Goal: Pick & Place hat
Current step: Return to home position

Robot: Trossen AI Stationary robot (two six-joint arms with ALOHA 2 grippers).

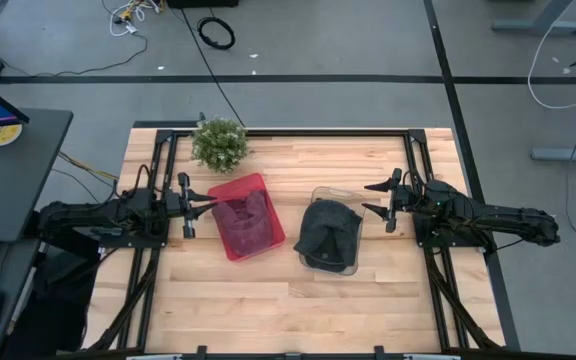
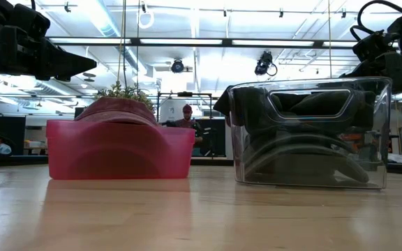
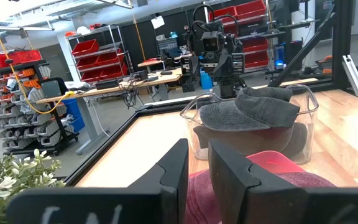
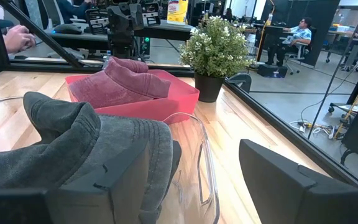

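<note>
The maroon cap (image 1: 245,217) lies in the red bin (image 1: 230,186), left of centre on the desk (image 1: 268,300), its crown rising above the bin's rim. It may be more than one cap stacked, but no view makes that clear. Just beside it to the right, apart from it, stands the transparent bin (image 1: 328,190) with the black cap (image 1: 328,232) bunched inside. The cap fills the bin, and in the left wrist view its brim hangs over the rim. A small potted plant (image 1: 219,143) stands behind the red bin near the desk's far edge; in the low view the bin and the maroon cap hide most of it. The left gripper (image 1: 208,206) hovers at the red bin's left side, well above its rim, its fingers drawn close with only a narrow slit between them and nothing held. The right gripper (image 1: 371,198) hovers just right of the transparent bin, its fingers spread wide and empty. In the low view both arms are cut off at the upper corners. A person (image 2: 187,115) sits in the room beyond, small and half hidden between the bins. Cables (image 1: 216,33) lie on the floor behind the desk.
</note>
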